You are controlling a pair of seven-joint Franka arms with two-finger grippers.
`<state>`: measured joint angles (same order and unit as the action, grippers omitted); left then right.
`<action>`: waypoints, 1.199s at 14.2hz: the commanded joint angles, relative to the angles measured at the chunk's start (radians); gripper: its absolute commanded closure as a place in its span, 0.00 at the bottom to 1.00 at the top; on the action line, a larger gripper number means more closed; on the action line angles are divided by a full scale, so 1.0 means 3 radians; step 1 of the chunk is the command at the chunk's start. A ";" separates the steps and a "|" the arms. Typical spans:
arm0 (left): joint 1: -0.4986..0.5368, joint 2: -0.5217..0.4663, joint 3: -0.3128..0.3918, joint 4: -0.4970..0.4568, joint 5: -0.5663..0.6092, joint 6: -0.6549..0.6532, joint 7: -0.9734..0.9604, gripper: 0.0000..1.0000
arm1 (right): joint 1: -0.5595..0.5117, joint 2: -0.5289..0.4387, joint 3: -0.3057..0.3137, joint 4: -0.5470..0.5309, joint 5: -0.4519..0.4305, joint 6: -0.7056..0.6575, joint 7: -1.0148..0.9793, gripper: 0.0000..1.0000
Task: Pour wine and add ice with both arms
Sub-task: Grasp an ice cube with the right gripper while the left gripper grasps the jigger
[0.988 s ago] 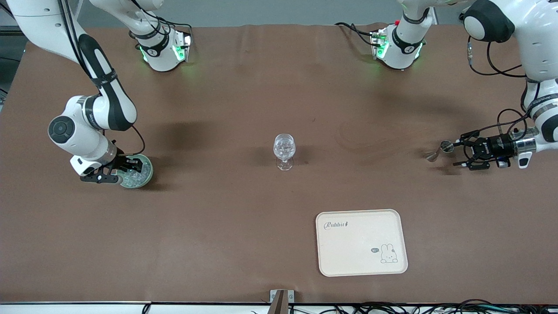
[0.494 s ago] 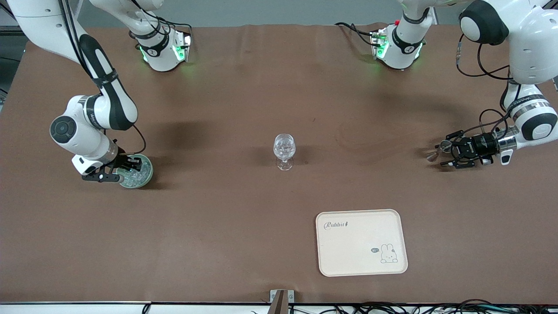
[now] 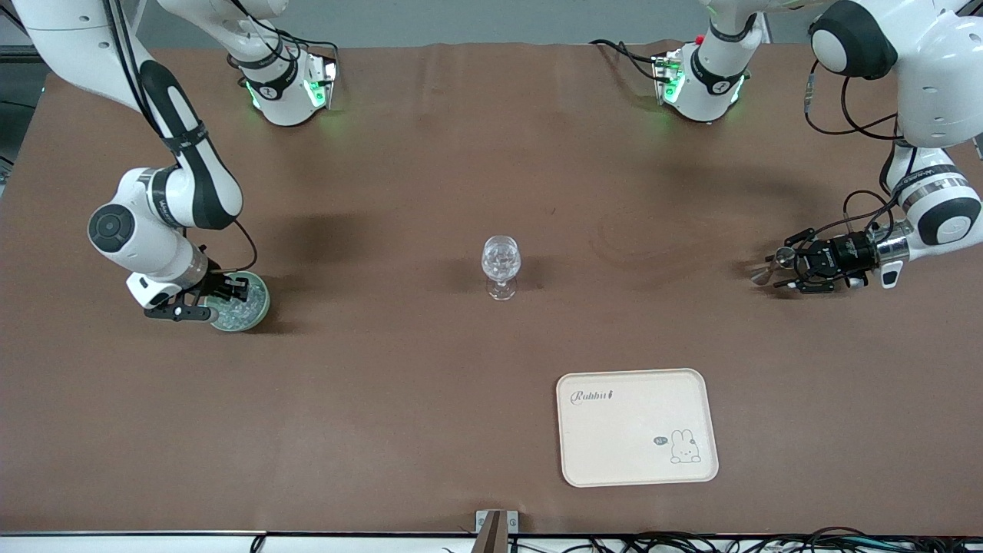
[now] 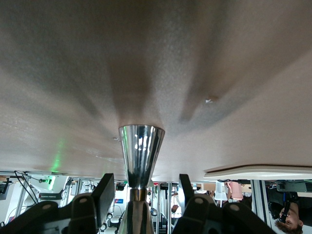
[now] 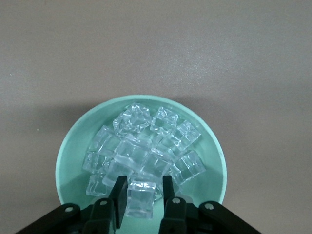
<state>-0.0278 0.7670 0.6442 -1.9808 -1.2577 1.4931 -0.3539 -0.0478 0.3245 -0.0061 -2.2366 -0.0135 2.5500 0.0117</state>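
The right gripper (image 5: 141, 184) is down in the pale green bowl (image 3: 257, 307), which stands at the right arm's end of the table. Its two fingers (image 5: 120, 192) are still part open on either side of one cube of the ice (image 5: 146, 151), I think to lift it out. The bowl is heaped with clear cubes.

The left gripper (image 3: 789, 267) lies low over the table at the left arm's end. Its fingers are spread wide, one on each side of a small shiny metal cup (image 4: 141, 146), and do not touch it. It looks ready to close. What the cup holds, I cannot tell.

The stemmed glass (image 3: 501, 265) stands upright in the middle between them, probably so both arms can reach it. Nearer to the front camera lies a cream tray (image 3: 584, 461) with nothing on it.
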 commanded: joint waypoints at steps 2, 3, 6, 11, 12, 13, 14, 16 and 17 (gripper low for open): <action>-0.0005 -0.0046 0.0011 -0.0080 -0.0062 -0.0033 0.0019 0.43 | -0.0030 -0.0018 0.0031 -0.0056 0.0050 0.0019 0.0007 0.63; 0.0006 -0.0046 0.0011 -0.0080 -0.0062 -0.0058 0.0024 0.45 | -0.0030 -0.0018 0.0031 -0.0056 0.0050 0.0014 0.0007 0.63; 0.0006 -0.0046 0.0011 -0.0080 -0.0072 -0.0145 0.0024 0.50 | -0.0030 -0.0023 0.0031 -0.0056 0.0050 -0.0027 0.0002 0.63; 0.0026 -0.0046 0.0011 -0.0080 -0.0077 -0.0165 0.0024 0.79 | -0.0030 -0.0018 0.0031 -0.0056 0.0050 -0.0032 0.0007 0.71; 0.0026 -0.0046 0.0011 -0.0080 -0.0077 -0.0165 0.0024 0.81 | -0.0030 -0.0013 0.0031 -0.0056 0.0050 -0.0032 0.0007 0.83; 0.0036 -0.0061 0.0011 -0.0086 -0.0077 -0.0176 0.0009 0.86 | -0.0030 -0.0013 0.0031 -0.0046 0.0050 -0.0032 0.0037 0.98; 0.0052 -0.0077 0.0011 -0.0101 -0.0082 -0.0216 0.0009 0.90 | -0.0025 -0.0008 0.0031 -0.0020 0.0050 -0.0038 0.0043 1.00; 0.0052 -0.0148 0.0016 -0.0111 -0.0083 -0.0374 0.0029 0.94 | -0.0009 -0.0008 0.0031 0.0132 0.0050 -0.0241 0.0032 1.00; 0.0031 -0.0260 0.0016 -0.0172 -0.0083 -0.0380 0.0024 0.94 | -0.0014 -0.0013 0.0031 0.0285 0.0050 -0.0480 0.0032 1.00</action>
<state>-0.0164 0.7589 0.6455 -1.9907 -1.2660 1.4012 -0.3520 -0.0477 0.3249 -0.0051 -2.2163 -0.0133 2.5006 0.0149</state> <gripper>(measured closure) 0.784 0.744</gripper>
